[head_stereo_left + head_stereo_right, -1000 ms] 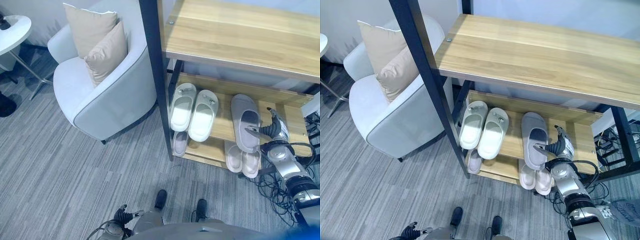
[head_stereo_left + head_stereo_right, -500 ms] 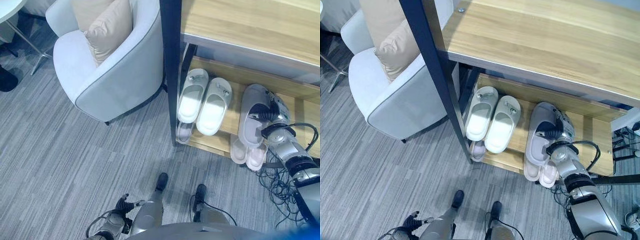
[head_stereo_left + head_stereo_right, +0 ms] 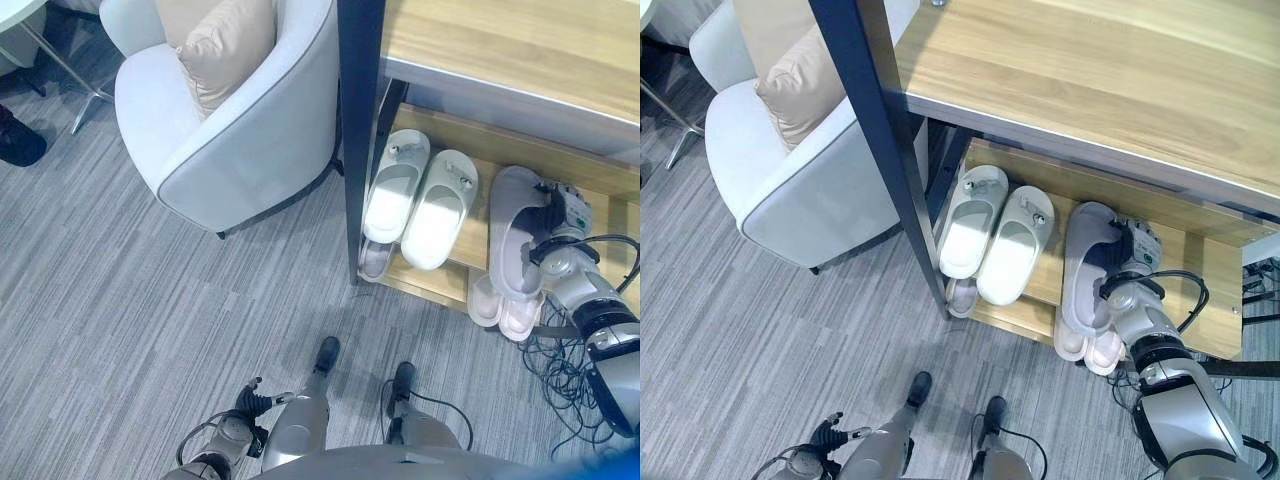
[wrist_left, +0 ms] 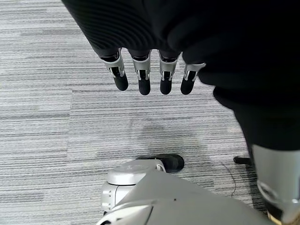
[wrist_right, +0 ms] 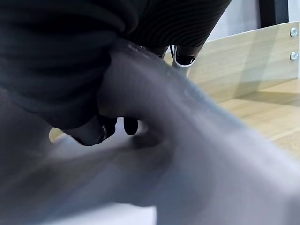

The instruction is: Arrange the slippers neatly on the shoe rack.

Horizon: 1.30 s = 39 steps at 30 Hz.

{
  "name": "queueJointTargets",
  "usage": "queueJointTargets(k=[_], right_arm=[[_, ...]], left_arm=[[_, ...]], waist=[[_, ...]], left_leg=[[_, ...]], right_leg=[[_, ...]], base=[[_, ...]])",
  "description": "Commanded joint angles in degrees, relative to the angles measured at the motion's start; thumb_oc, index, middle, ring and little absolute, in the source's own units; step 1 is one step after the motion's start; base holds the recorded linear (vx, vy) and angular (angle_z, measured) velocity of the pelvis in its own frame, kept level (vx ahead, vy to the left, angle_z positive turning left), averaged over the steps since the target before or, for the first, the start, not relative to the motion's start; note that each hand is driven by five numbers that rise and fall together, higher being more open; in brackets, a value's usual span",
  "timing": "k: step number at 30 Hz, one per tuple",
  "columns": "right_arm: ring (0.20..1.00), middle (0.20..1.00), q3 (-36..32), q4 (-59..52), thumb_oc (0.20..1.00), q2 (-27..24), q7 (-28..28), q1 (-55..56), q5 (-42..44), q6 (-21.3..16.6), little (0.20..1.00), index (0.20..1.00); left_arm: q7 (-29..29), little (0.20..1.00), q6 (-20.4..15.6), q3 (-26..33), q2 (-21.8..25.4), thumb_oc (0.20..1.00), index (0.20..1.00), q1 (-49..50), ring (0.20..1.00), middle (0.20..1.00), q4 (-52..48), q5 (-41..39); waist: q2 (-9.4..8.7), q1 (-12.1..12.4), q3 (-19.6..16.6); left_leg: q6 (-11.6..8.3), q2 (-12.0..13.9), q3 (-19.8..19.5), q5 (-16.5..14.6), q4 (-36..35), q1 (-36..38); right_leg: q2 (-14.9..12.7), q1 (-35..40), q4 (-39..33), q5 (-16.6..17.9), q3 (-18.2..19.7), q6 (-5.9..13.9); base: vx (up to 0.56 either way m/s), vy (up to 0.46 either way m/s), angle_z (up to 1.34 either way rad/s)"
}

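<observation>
The robot's right hand (image 3: 1127, 262) grips a pale grey closed-toe slipper (image 3: 1087, 262) by its upper, fingers curled into the opening, on the middle wooden shelf of the black-framed shoe rack (image 3: 1200, 290). The heel juts past the shelf's front edge, above a pinkish pair (image 3: 500, 310) on the shelf below; released too soon, it could tip off. A white pair (image 3: 418, 197) sits alongside. The left hand (image 4: 150, 77) hangs relaxed above the carpet.
</observation>
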Motion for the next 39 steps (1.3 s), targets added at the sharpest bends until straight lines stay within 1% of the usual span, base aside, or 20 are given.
queueJointTargets(k=[1,5,6,9,13,15,18,20,23,24,25,26,27,28,32,33,34,35,36,39], right_arm=[[0.2,0.2,-0.2,-4.8,0.2,-3.1,-3.0,1.5,-3.8,-0.4,0.2,0.2],[0.2,0.2,-2.6,-11.6,0.2,-4.2,-2.8,6.6,-7.2,-0.4,0.2,0.2],[0.2,0.2,-4.0,-15.3,0.2,-4.6,-2.6,9.1,-8.4,-0.5,0.2,0.2],[0.2,0.2,-5.3,-19.0,0.2,-4.9,-1.7,13.2,-10.2,-1.0,0.2,0.2],[0.2,0.2,-7.9,-27.5,0.2,-5.0,1.1,21.8,-13.4,-2.3,0.2,0.2],[0.2,0.2,-9.7,-31.8,0.2,-3.6,2.5,26.2,-12.4,-3.9,0.2,0.2],[0.2,0.2,-11.2,-38.1,0.2,-0.2,7.4,34.9,-7.9,-7.8,0.2,0.2],[0.2,0.2,-11.8,-40.0,0.2,0.3,8.7,37.8,-7.6,-8.9,0.2,0.2],[0.2,0.2,-12.8,-41.8,0.2,1.4,9.9,42.7,-7.2,-10.5,0.2,0.2],[0.2,0.2,-13.3,-41.8,0.2,2.2,9.9,44.5,-7.0,-11.1,0.2,0.2],[0.2,0.2,-13.4,-38.8,0.2,3.4,7.5,44.2,-6.3,-11.4,0.2,0.2],[0.2,0.2,-13.9,-40.4,0.2,2.7,8.6,45.3,-7.5,-11.7,0.2,0.2],[0.2,0.2,-15.0,-40.6,0.2,2.9,8.3,45.3,-7.0,-11.3,0.2,0.2],[0.2,0.2,-14.8,-40.4,0.2,2.8,8.0,45.3,-6.6,-11.2,0.2,0.2],[0.2,0.2,-12.6,-34.4,0.2,3.3,5.8,40.8,-4.4,-10.7,0.2,0.2],[0.2,0.2,-11.8,-33.0,0.2,3.5,5.4,39.5,-3.9,-10.5,0.2,0.2],[0.2,0.2,-11.4,-32.3,0.2,3.9,5.2,39.1,-2.9,-10.3,0.2,0.2],[0.2,0.2,-11.4,-32.2,0.2,4.1,5.0,39.1,-2.2,-10.4,0.2,0.2],[0.2,0.2,-11.2,-32.1,0.2,4.3,4.6,39.1,-1.9,-10.4,0.2,0.2],[0.2,0.2,-10.8,-32.2,0.2,4.2,3.1,38.4,-1.2,-10.6,0.2,0.2]], left_arm=[[0.9,1.0,0.3,-1.5,-0.2,1.0,1.0,-2.1,1.0,1.0,4.4,-0.2],[1.0,1.0,0.7,0.0,-0.1,1.0,1.0,-1.6,1.0,1.0,4.7,0.7],[1.0,1.0,0.9,0.8,-0.1,1.0,1.0,-1.1,1.0,1.0,4.8,1.0],[0.6,1.0,1.0,1.9,-0.2,1.0,1.0,-0.3,1.0,1.0,5.2,1.1],[-0.3,1.0,1.5,4.3,-0.1,1.0,1.0,2.5,1.0,1.0,5.6,1.6],[-0.6,1.0,1.6,5.6,-0.2,1.0,1.0,4.2,1.0,1.0,5.9,2.0],[-1.2,1.0,2.0,7.7,-0.4,1.0,1.0,7.2,1.0,1.0,6.8,2.6],[-1.4,1.0,2.0,8.7,-0.5,1.0,1.0,8.2,1.0,1.0,7.1,2.8],[-1.2,1.0,1.4,9.0,-0.1,1.0,1.0,7.7,1.0,1.0,5.9,3.0],[-0.7,1.0,1.0,9.0,0.1,1.0,1.0,6.9,1.0,1.0,5.0,2.9],[0.2,1.0,-1.3,7.1,0.2,1.0,1.0,7.7,1.0,1.0,1.4,3.0],[0.2,1.0,-1.0,7.4,0.5,1.0,1.0,5.9,1.0,1.0,-1.2,2.4],[0.6,1.0,-0.5,6.5,0.5,1.0,1.0,5.2,1.0,1.0,-0.6,2.3],[1.9,1.0,-0.6,5.5,0.0,1.0,1.0,4.0,1.0,1.0,-1.6,1.5],[2.8,1.0,-1.1,3.8,0.1,1.0,1.0,1.7,1.0,1.0,-2.4,-0.2],[2.9,1.0,-1.2,3.6,0.0,1.0,1.0,2.0,1.0,1.0,-2.6,-0.2],[3.1,1.0,-1.6,3.9,0.0,1.0,1.0,3.2,1.0,1.0,-3.5,-1.4],[3.1,1.0,-1.9,4.3,0.1,1.0,1.0,3.8,1.0,1.0,-4.2,-2.6],[3.4,1.0,-2.1,4.5,0.4,1.0,1.0,4.3,1.0,1.0,-5.4,-3.5],[5.0,1.0,-3.2,4.3,2.0,1.0,1.0,5.4,1.0,1.0,-9.2,-5.0]], waist=[[-1.64,0.2,-0.7],[-1.7,-0.8,-2.0],[-1.75,-1.3,-2.7],[-1.92,-1.8,-3.6],[-1.89,-2.5,-5.2],[-1.68,-3.0,-6.1],[-1.13,-3.6,-6.9],[-0.89,-4.0,-7.2],[-0.76,-4.6,-5.9],[-0.64,-5.2,-5.4],[-1.02,-4.6,-4.5],[-1.34,-5.2,-3.0],[-1.65,-5.3,-0.3],[-1.48,-5.8,0.5],[-0.62,-6.7,3.8],[-0.56,-6.5,3.9],[-0.66,-5.9,4.5],[-0.59,-5.8,4.8],[-0.51,-5.5,5.1],[-0.52,-5.0,6.7]], left_leg=[[-0.21,-0.1,4.4,-6.7,0.3,2.8],[-0.04,0.6,5.2,-7.4,0.3,4.5],[0.02,0.9,5.5,-7.8,0.3,5.4],[0.03,1.4,6.3,-8.4,0.3,6.9],[0.12,2.5,7.1,-9.5,0.3,10.8],[0.15,3.0,7.5,-10.0,0.3,12.7],[0.46,3.7,7.9,-11.0,0.4,16.7],[0.55,3.7,8.0,-11.4,0.6,17.7],[0.13,3.5,7.7,-11.0,1.5,18.0],[-0.36,3.8,8.2,-11.0,2.2,17.3],[-0.8,3.5,7.4,-11.2,5.0,15.1],[-1.12,3.5,7.9,-11.2,7.9,12.6],[-1.19,3.0,8.2,-12.2,13.7,8.3],[-0.89,2.9,8.4,-13.0,15.8,6.7],[0.63,2.4,8.7,-16.1,25.0,-1.2],[1.07,2.5,9.1,-17.2,27.2,-3.1],[1.61,2.6,9.4,-19.2,31.7,-5.8],[1.85,2.6,9.1,-19.5,32.9,-7.2],[2.07,2.7,9.0,-21.0,35.7,-8.9],[2.53,2.6,8.4,-23.0,42.2,-14.2]], right_leg=[[-2.3,3.5,0.6,-3.2,-2.0,3.38],[-1.9,4.6,0.6,-3.7,-1.3,3.16],[-1.6,5.2,0.6,-3.9,-0.7,3.04],[-1.1,6.3,0.6,-4.3,0.0,2.85],[-0.2,9.2,0.7,-5.4,1.5,2.27],[0.3,10.7,0.9,-6.0,2.2,2.13],[0.8,13.0,4.4,-8.4,3.1,1.16],[0.8,13.8,5.3,-9.1,3.0,1.1],[0.6,15.1,6.9,-10.2,1.5,0.77],[0.4,14.8,7.8,-10.6,0.1,0.62],[-0.2,14.4,8.4,-10.9,-1.8,0.35],[-0.6,13.4,9.5,-11.3,-2.3,0.43],[-1.8,10.8,13.5,-11.6,-3.2,-0.15],[-2.3,8.4,16.5,-11.9,-3.3,-0.22],[-3.9,-1.2,27.7,-14.3,-0.9,-0.72],[-3.9,-3.3,29.8,-15.3,0.0,-0.93],[-4.2,-6.0,33.5,-16.6,1.0,-1.24],[-4.4,-7.2,34.8,-17.2,1.0,-1.36],[-4.7,-8.9,37.4,-18.5,1.3,-1.62],[-5.4,-14.1,44.0,-21.1,1.6,-2.49]], base=[[0.0,0.0,0.0],[0.01,-0.036,-0.04],[0.03,-0.045,-0.11],[0.02,-0.051,-0.24],[0.02,-0.067,-0.24],[0.04,-0.059,-0.23],[0.06,-0.044,-0.19],[0.04,-0.026,-0.15],[-0.04,-0.019,0.06],[-0.17,-0.036,0.24],[-0.26,-0.028,0.54],[-0.37,-0.026,0.82],[-0.34,0.004,0.92],[-0.29,0.036,0.8],[-0.17,0.089,0.17],[-0.08,0.088,-0.21],[-0.06,0.062,-0.4],[-0.05,0.042,-0.63],[-0.06,0.027,-0.45],[-0.08,0.0,0.02]])
